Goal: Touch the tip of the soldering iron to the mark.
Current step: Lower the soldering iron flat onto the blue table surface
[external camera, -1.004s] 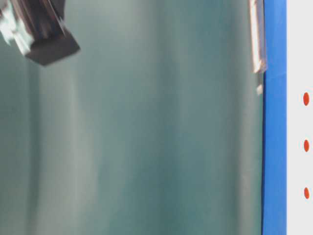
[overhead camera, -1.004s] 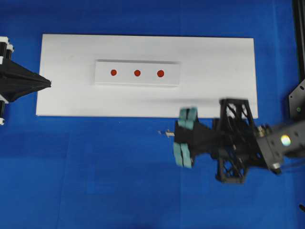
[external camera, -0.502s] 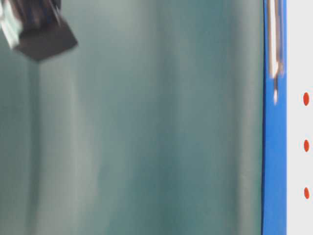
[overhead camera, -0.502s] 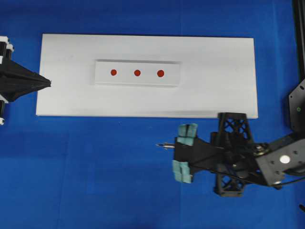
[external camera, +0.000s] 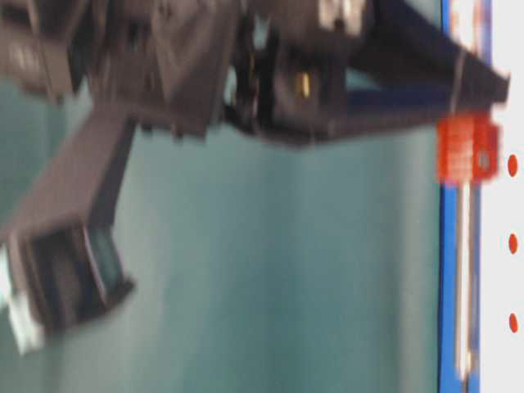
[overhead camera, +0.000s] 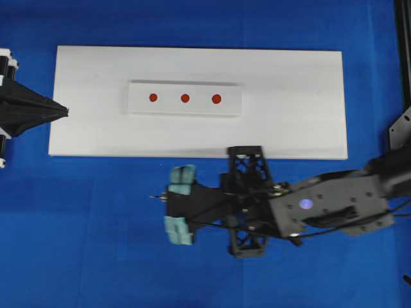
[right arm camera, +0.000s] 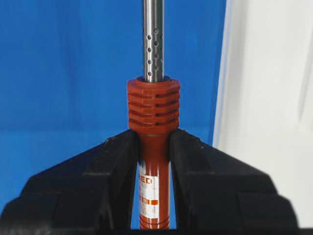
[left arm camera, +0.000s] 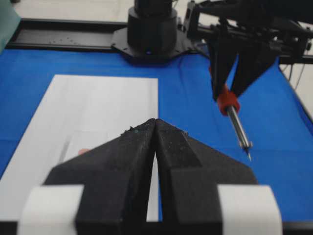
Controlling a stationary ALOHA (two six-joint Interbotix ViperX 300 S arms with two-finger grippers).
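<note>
My right gripper (overhead camera: 168, 199) is shut on the red-orange handle of the soldering iron (right arm camera: 153, 147). It hovers over the blue cloth just in front of the white board (overhead camera: 289, 128). The silver shaft points left, and the tip (overhead camera: 153, 197) is over the cloth, off the board. In the left wrist view the tip (left arm camera: 249, 156) slants down above the cloth. Three red marks (overhead camera: 185, 98) sit in a row on a raised white block (overhead camera: 138, 106) mid-board. My left gripper (overhead camera: 64, 111) is shut and empty at the board's left edge.
Blue cloth (overhead camera: 96, 256) covers the table around the board. A black frame rail (overhead camera: 402, 51) runs down the right edge. The right arm's base (left arm camera: 151, 29) stands beyond the board's far end in the left wrist view.
The right arm has swept left along the board's front edge with the iron in its grip, now filling the table-level view. The left arm has not moved.
</note>
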